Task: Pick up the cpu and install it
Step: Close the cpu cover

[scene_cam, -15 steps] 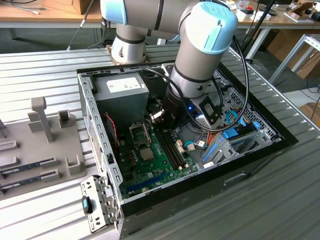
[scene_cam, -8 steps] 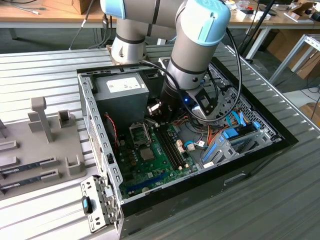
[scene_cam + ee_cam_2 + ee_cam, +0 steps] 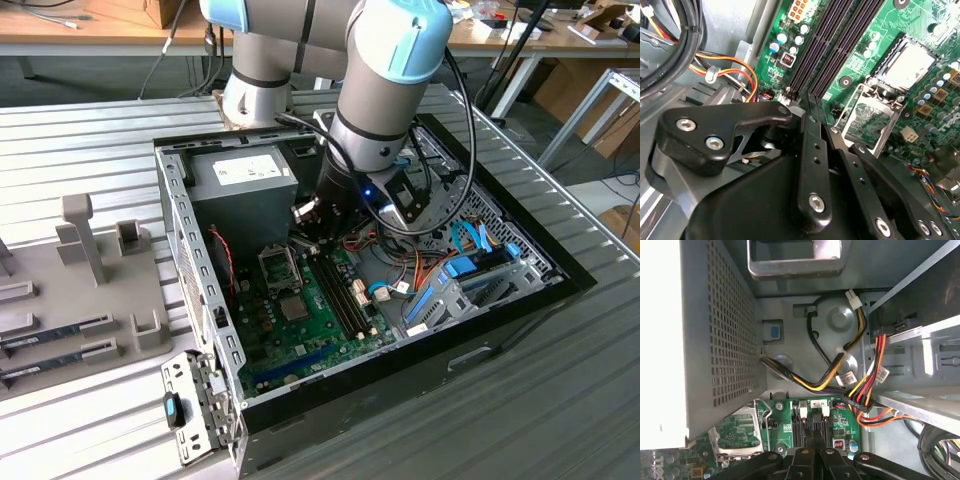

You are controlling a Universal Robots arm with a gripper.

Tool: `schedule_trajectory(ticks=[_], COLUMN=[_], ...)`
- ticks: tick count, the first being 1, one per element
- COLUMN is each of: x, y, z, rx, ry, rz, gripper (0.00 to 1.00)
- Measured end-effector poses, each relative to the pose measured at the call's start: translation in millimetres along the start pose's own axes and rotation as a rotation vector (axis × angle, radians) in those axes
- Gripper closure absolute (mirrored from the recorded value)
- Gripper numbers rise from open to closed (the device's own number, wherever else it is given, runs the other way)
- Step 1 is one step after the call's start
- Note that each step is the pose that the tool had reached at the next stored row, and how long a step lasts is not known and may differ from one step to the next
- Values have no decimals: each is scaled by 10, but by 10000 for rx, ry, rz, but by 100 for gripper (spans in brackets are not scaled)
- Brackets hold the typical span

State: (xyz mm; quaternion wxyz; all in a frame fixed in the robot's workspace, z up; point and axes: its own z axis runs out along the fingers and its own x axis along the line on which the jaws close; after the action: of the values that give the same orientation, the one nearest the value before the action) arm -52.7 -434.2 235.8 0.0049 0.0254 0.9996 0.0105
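The cpu [image 3: 909, 62], a silver-grey square, lies flat in the open motherboard socket, with the socket's metal lid [image 3: 866, 121] swung up beside it. In the exterior view the socket [image 3: 281, 266] sits in front of the grey power-supply box [image 3: 243, 185]. My gripper [image 3: 309, 236] hangs just above the board, at the end of the long black memory slots [image 3: 840, 45] and beside the socket. Its black fingers [image 3: 809, 145] meet at the tips with nothing between them, as both wrist views show. The gripper [image 3: 815, 442] is apart from the cpu.
The open computer case [image 3: 560, 285] lies on a ribbed metal table. Bundled yellow, orange and black cables [image 3: 860, 390] run close to the gripper. Blue drive brackets [image 3: 460, 290] fill the case at the exterior view's right. A grey parts tray [image 3: 80, 290] holds memory sticks at its left.
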Motion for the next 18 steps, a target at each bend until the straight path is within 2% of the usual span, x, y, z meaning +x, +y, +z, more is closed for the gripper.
schedule_trajectory(ticks=[5, 7, 9, 14, 16, 17, 18], x=[0, 0, 0, 0, -1, 0, 0], y=[0, 0, 0, 0, 0, 0, 0], z=[0, 1, 1, 1, 2, 2, 2], rx=[-8, -12, -18, -50, -134, -206, -312], ry=[21, 30, 43, 62, 60, 54, 45], rz=[-949, -1378, -1978, -2936, -3232, -3341, -3448], gripper=[89, 89, 89, 89, 89, 89, 89])
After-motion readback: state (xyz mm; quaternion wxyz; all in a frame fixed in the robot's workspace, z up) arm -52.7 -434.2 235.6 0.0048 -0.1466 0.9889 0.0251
